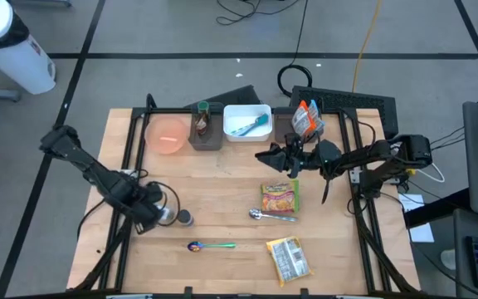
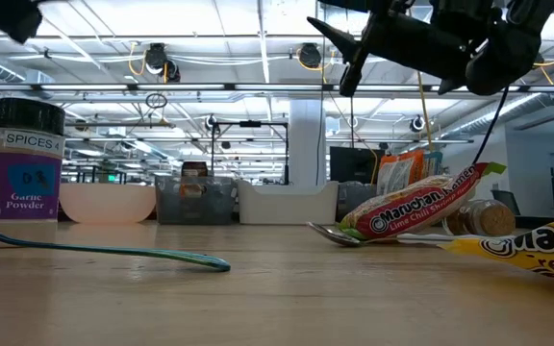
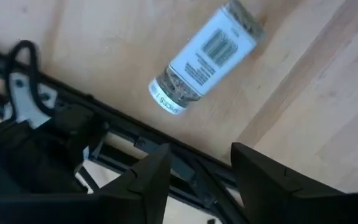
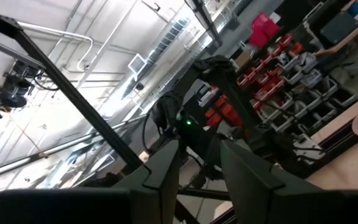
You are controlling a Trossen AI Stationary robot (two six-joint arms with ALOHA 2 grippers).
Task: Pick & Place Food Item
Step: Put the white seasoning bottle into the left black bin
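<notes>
At the lower left of the high view, a spice jar lies on its side on the table, just beside my left gripper, whose fingers stand apart around nothing. So nothing is picked yet; grasp and placing remain. My right gripper hangs raised at centre right, fingers slightly apart and empty. Which item goes where I cannot tell.

A light wooden table carries a pink bowl, a white tray and a grey bin. The ramen packet is yellow, green and red with white lettering, and an upright spice jar wears a purple label under a black lid. The spoon has a teal handle and blue bowl.
</notes>
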